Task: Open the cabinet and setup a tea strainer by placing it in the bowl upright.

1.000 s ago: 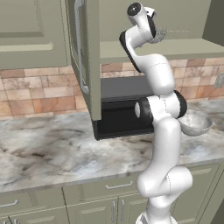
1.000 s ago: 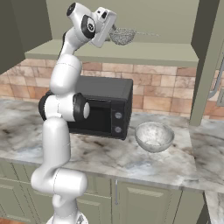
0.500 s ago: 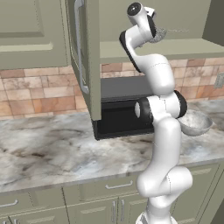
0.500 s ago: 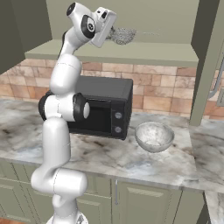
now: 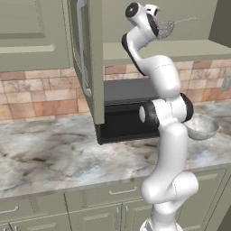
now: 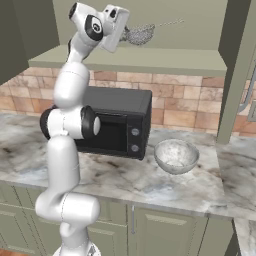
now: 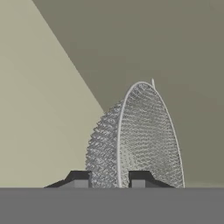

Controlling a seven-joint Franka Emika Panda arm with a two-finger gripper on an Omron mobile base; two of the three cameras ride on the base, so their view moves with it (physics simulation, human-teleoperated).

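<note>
The tea strainer (image 6: 139, 35) is up inside the open cabinet (image 5: 189, 18), its mesh cup roughly upright above the shelf and its thin handle reaching away toward the cabinet's right side. In the hand view the rim of the cup (image 7: 140, 140) stands between the two fingertips, and the gripper (image 7: 110, 178) is closed on it. The cabinet door (image 5: 85, 58) hangs swung out over the counter (image 5: 49, 158). Below the shelf a black microwave (image 6: 117, 125) sits on the counter, and the bowl (image 6: 176, 156) rests just beside it.
</note>
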